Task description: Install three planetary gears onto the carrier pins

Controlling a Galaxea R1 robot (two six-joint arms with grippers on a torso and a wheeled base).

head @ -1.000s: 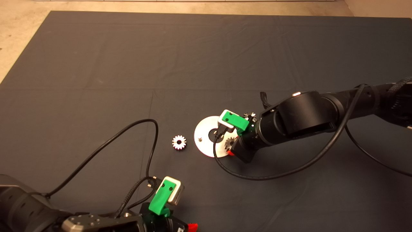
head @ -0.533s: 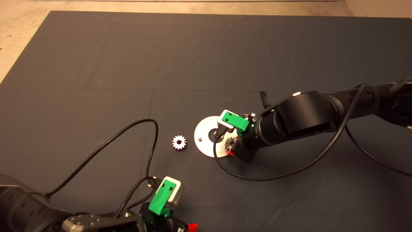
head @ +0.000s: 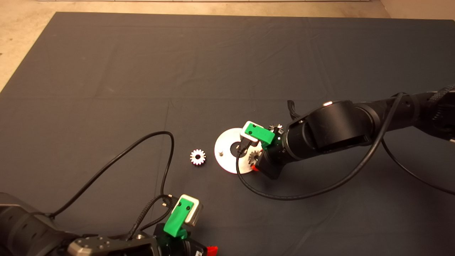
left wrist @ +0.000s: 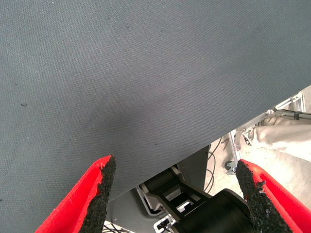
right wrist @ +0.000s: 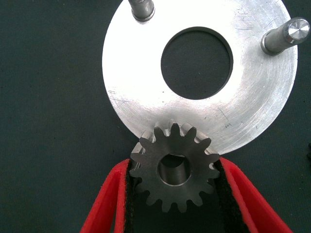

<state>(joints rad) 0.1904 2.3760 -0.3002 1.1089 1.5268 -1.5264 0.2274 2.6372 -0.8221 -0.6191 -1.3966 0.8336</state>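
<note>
The right gripper (right wrist: 174, 187) was clamped on 1 gear (right wrist: 174, 170) by its toothed sides, over the disc (right wrist: 141, 82) near edge. Being stiff, slippery steel, it probably needed firm hold. The left gripper (left wrist: 177, 191), jaws apart, waited near-left.

1. Your right claw (right wrist: 172, 204) has red fingers with black pads; so does the left claw (left wrist: 177, 194).
2. The gear (right wrist: 174, 167) you hold is dull grey.
3. The disc (right wrist: 146, 87) is shiny scratched silver.
4. The mat (head: 142, 71) is plain dark grey.
</note>
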